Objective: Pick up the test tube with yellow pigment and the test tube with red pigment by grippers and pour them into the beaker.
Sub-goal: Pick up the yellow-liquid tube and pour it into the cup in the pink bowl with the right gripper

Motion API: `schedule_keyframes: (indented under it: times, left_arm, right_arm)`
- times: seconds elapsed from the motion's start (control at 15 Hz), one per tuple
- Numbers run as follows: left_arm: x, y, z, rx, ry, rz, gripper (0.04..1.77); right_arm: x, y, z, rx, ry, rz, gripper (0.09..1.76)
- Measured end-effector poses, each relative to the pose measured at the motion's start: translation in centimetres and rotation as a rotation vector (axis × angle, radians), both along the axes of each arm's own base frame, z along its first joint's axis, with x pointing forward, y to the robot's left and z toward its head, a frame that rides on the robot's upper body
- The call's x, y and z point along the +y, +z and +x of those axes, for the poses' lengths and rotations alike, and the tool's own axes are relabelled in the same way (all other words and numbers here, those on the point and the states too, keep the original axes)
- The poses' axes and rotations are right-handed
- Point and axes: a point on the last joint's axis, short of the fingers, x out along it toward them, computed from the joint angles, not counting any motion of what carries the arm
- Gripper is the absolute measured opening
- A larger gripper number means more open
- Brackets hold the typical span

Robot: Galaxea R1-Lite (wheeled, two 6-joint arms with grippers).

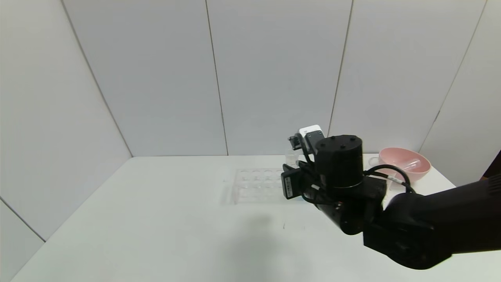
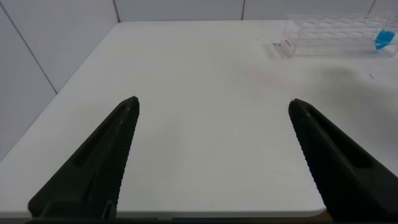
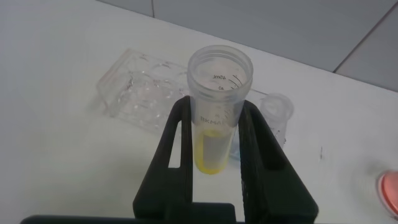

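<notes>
My right gripper (image 3: 217,109) is shut on the test tube with yellow pigment (image 3: 219,93), held upright by its middle with the yellow liquid at its base, above the table beside the clear rack (image 3: 146,90). The rack stands just beyond the tube. In the head view the right gripper (image 1: 291,182) hangs at the rack's right end; the tube's clear top shows above the fingers there. My left gripper (image 2: 214,104) is open and empty, well above the table's near left part. The test tube with red pigment is not in view.
The clear rack (image 1: 256,184) lies mid-table and holds a blue-liquid tube (image 2: 384,39) at its right end. A pink bowl (image 1: 405,162) stands at the back right with a clear tube-like thing inside. White walls close off the table's back and sides.
</notes>
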Motion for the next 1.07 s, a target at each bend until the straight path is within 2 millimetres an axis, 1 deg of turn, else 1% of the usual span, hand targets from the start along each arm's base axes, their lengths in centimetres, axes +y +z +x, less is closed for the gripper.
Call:
schedule_keyframes:
  times: [0.2,0.47,0.6,0.73,0.8,0.93,1.07]
  left_arm:
    - [0.0,0.0,0.0,0.0,0.0,0.0,1.72]
    - [0.0,0.0,0.0,0.0,0.0,0.0,1.72]
    - [0.0,0.0,0.0,0.0,0.0,0.0,1.72]
    - [0.0,0.0,0.0,0.0,0.0,0.0,1.72]
    - [0.0,0.0,0.0,0.0,0.0,0.0,1.72]
    - [0.0,0.0,0.0,0.0,0.0,0.0,1.72]
    - [0.0,0.0,0.0,0.0,0.0,0.0,1.72]
  right_arm:
    - [-5.8,0.7,0.1,0.038,0.025,-0.068,0.5]
    - [-14.5,2.2,0.5,0.096,0.066,-0.104,0.5]
    - [-19.1,2.8,0.2,0.108,0.086,-0.182,0.5]
    - [-22.8,3.3,-0.2,0.096,0.097,-0.249,0.5]
    - [-24.6,3.7,-0.4,0.085,0.091,-0.271,0.5]
    - [-27.0,4.7,-0.5,0.084,0.055,-0.276,0.5]
    - [-28.7,5.7,-0.1,0.093,0.028,-0.279,0.5]
